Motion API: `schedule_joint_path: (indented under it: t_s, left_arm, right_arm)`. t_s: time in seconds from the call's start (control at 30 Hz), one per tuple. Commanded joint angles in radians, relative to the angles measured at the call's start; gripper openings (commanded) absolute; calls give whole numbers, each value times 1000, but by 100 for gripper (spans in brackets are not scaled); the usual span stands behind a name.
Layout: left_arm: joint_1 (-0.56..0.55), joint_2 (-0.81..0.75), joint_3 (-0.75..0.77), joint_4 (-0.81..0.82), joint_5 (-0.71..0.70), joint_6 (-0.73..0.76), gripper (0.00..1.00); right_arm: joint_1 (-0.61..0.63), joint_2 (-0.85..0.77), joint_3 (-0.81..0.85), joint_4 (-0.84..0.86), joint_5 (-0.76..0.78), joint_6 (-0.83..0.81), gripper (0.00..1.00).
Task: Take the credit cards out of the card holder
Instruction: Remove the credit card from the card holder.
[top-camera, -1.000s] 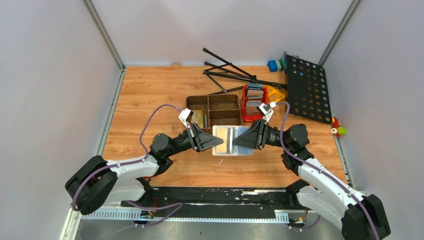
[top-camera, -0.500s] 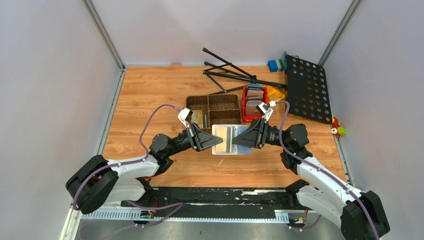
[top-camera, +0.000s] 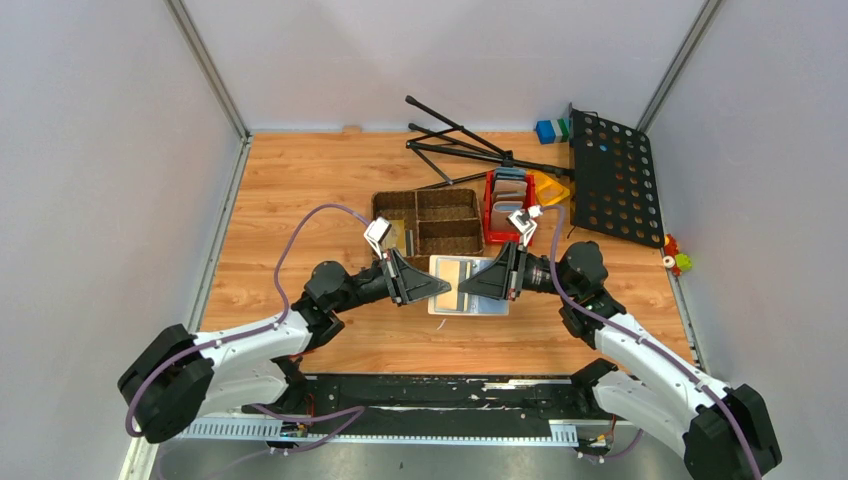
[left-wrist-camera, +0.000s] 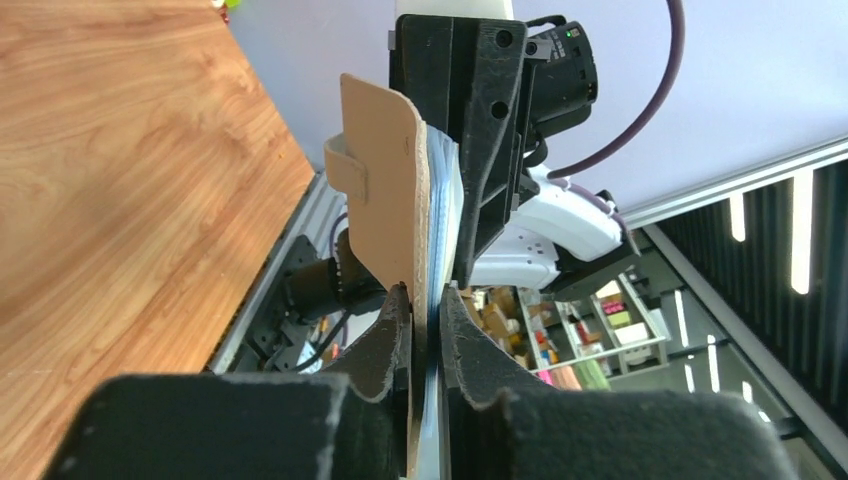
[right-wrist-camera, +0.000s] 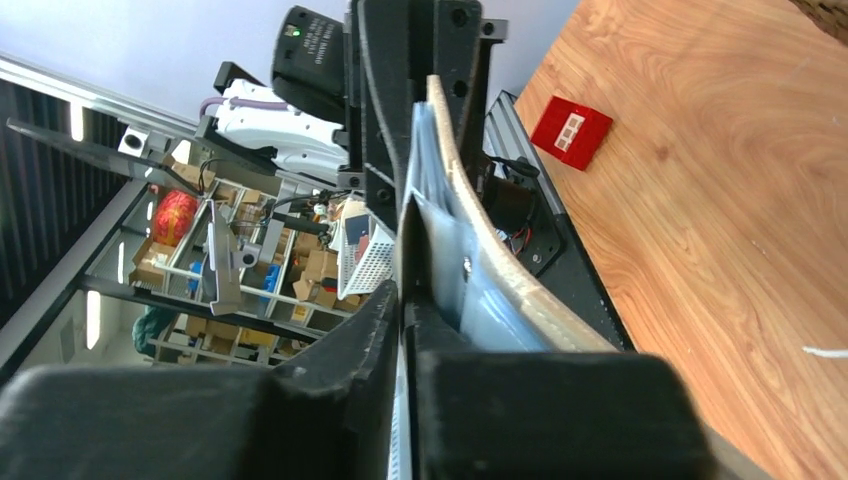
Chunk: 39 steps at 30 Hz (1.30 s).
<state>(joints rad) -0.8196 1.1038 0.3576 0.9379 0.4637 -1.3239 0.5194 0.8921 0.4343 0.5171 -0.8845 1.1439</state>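
The card holder (top-camera: 480, 306) hangs spread open above the desk (top-camera: 300, 200), just in front of the brown woven basket (top-camera: 428, 192). Its long axis runs left to right between the two arms. The pale blue-grey pocketed inside faces up and the beige outer skin, with its strap tab, faces down toward the wood. In both wrist views it shows edge-on, and the right wrist view shows it slightly bowed. The left pincer (top-camera: 443, 290) is clamped on the holder's left half, with the beige wall and the blue lining pinched between its fingers (left-wrist-camera: 392, 325). The right pincer (top-camera: 464, 290) reaches in to the holder's middle. Its jaws are drawn nearly together on a thin tan edge standing out of the pockets. That edge looks like a credit card (top-camera: 453, 272), though the right wrist view does not show for certain whether it is a card or a pocket lip. A second ago the right pincer stood wider and sat at about the same spot; it has since narrowed. The holder has stayed in about the same spot, and the left pincer has barely moved.
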Motion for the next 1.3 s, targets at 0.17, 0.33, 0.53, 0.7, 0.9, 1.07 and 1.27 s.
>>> schedule_joint_path:
  t_s: [0.17, 0.33, 0.53, 0.7, 0.9, 1.07, 1.27]
  left_arm:
    - [-26, -93, 53, -98, -7, 92, 23]
    - [-25, -94, 25, -47, -13, 69, 20]
    - [-23, -103, 7, -6, -20, 49, 19]
    - [-3, -127, -24, 15, -37, 31, 12]
    - [4, -127, -32, 39, -26, 17, 0]
    - [4, -103, -31, 89, -8, -9, 0]
    - [4, -80, -25, 127, 16, -25, 0]
  right_arm:
    - [12, -20, 47, -165, 83, -113, 0]
    - [12, -26, 34, -186, 94, -119, 0]
    - [7, -53, 23, -212, 107, -125, 0]
    - [-6, -81, 22, -242, 115, -143, 7]
    - [-6, -72, 11, -164, 73, -106, 17]
    - [-6, -42, 15, -106, 39, -78, 17]
    - [-7, -25, 15, -105, 36, -81, 33]
